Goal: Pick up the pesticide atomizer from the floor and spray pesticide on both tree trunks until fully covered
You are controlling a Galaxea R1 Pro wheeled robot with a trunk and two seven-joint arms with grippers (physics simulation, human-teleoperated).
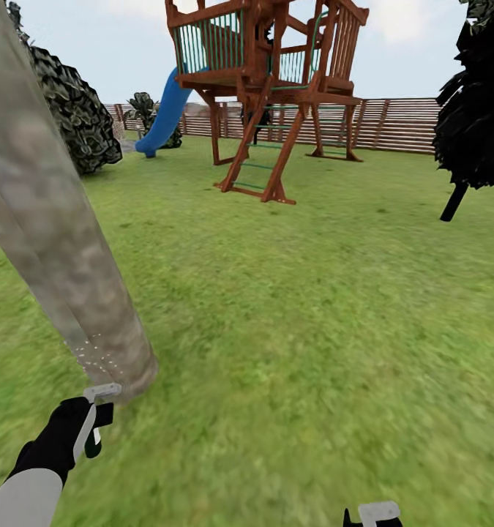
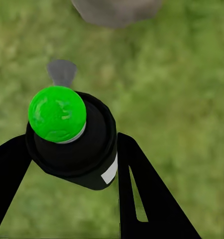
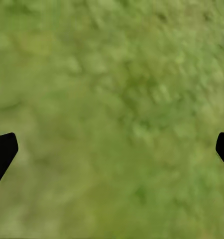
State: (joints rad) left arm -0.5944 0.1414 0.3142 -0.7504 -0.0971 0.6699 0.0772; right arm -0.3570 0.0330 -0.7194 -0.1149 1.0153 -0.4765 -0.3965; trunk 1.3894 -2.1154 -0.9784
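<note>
Grass lawn (image 1: 312, 329) of blurred green spreads under both arms. At its near left edge the left gripper (image 1: 93, 421), black with pale fingertips, pinches the small near-black pesticide atomizer (image 2: 74, 144); in the left wrist view the bottle's top reads bright green, and a white label patch shows on its side. Just beyond it stands the thick, mottled beige-grey tree trunk (image 1: 64, 256), with fine white pesticide speckles (image 1: 93, 355) dotted low on the bark. The right gripper (image 3: 112, 149) is spread wide over bare grass. A red-brown wooden play tower (image 1: 268, 88) with a blue slide (image 1: 162, 113) stands before the slatted brown fence (image 1: 393, 124).
</note>
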